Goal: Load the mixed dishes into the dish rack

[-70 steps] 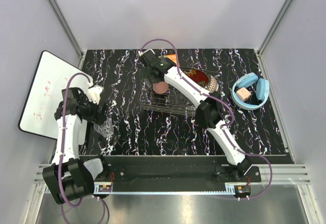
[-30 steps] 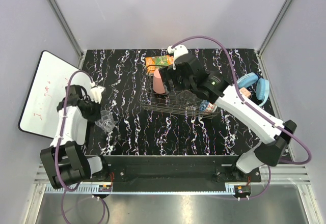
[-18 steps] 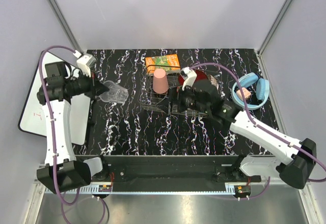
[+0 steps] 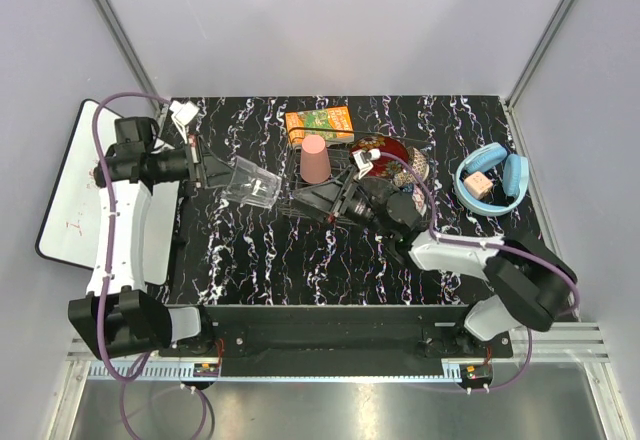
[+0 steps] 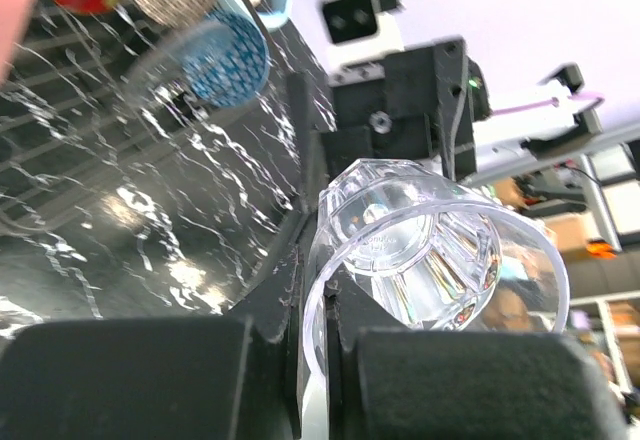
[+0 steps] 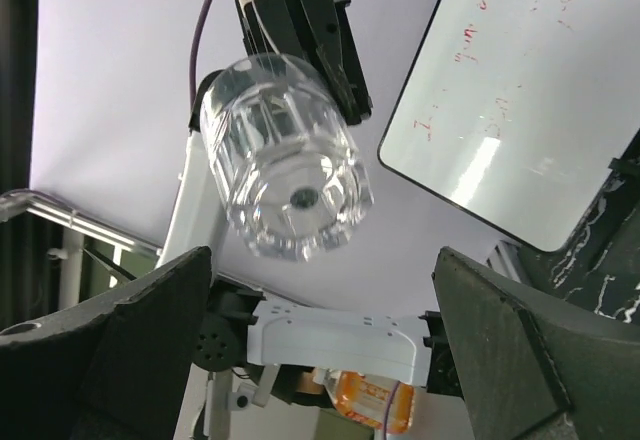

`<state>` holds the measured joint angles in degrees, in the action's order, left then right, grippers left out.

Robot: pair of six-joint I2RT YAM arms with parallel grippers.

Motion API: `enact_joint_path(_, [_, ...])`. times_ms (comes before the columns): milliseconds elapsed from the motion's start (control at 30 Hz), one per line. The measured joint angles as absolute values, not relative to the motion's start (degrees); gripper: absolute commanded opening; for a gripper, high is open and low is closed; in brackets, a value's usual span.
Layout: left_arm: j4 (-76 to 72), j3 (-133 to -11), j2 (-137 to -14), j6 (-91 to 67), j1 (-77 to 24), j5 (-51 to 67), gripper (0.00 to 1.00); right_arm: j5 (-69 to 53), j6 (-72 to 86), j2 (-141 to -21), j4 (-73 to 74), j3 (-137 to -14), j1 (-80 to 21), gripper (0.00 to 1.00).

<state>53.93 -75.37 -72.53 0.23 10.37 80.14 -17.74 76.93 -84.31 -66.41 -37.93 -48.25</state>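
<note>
Left wrist, clear drinking glass (image 5: 430,260), faceted walls, held sideways

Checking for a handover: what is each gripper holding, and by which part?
Left gripper pinches the clear drinking glass by its rim; right gripper open, empty.

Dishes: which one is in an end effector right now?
The clear drinking glass, pinched by its rim in the left end effector; the salmon-pink cup sits at the dish rack.
</note>
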Motion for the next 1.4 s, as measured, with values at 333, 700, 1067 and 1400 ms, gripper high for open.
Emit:
enact_joint_path(333, [52.8,-73.5,-72.5,-0.5,6.9,80.3,0.0,-20.2,83.1,-91.4,-73.0,-43.9,-48.2,1.0])
enact_joint_path(700, [50.6,-73.2,-72.5,-1.6,6.1,80.1,0.0,-22.3,86.1,-96.8,-74.5,-47.0,-49.0,1.0])
enact_joint_path(1067, [49.1,-71.6,-72.5,-2.3,5.5,79.0,0.0,-23.3,88.2,-99.3,-75.0,-51.4,-50.8,0.99])
enact_joint_path(1400, [48.8,-71.6,-73.0,-4.0,5.3,79.5,0.0,-23.5,89.7,-99.9,-74.4,-51.9,-51.3,0.16])
